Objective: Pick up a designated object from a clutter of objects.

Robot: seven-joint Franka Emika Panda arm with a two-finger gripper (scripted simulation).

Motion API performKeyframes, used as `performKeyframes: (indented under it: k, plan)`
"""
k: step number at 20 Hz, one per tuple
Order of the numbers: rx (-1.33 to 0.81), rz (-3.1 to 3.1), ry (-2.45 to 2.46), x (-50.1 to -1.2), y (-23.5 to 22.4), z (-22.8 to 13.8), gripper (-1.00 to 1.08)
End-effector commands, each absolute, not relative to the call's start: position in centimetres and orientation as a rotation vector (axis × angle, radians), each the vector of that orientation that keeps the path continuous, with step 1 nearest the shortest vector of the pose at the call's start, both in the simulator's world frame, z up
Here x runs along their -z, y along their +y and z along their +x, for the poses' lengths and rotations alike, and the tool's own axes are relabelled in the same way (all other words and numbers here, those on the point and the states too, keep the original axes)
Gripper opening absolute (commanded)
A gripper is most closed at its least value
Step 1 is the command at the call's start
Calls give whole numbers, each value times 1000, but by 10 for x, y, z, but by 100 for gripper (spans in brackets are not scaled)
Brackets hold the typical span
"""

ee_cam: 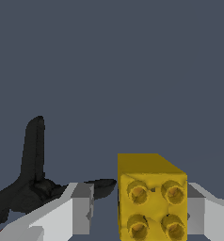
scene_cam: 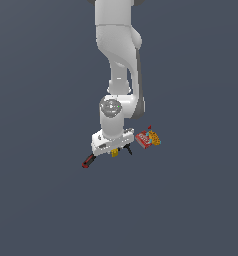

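While the small yellow plastic toy brick with four round studs (ee_cam: 151,200) is sitting between the two grey fingers (ee_cam: 81,207) of the end effector (scene_cam: 116,150), one finger is touching its side and the other is standing off with a gap, so the jaws are apart. To its left in the wrist view, the small black clamp (ee_cam: 31,183) is lying on the dark grey surface (scene_cam: 41,200). Beside the arm, the red-and-black-handled screwdriver (scene_cam: 88,161) is poking out on the exterior view's left, and the flat red-and-yellow box (scene_cam: 148,138) is lying on the exterior view's right.
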State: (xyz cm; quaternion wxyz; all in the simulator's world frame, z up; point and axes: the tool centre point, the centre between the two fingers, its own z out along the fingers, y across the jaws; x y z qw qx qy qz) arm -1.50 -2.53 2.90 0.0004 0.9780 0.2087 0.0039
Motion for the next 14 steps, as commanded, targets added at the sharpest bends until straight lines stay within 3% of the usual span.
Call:
performKeyframes:
  k: [1, 14]
  plan:
    - [0, 3075, 644, -22, -28, -17, -100]
    - [-14, 3071, 654, -38, -27, -15, -100]
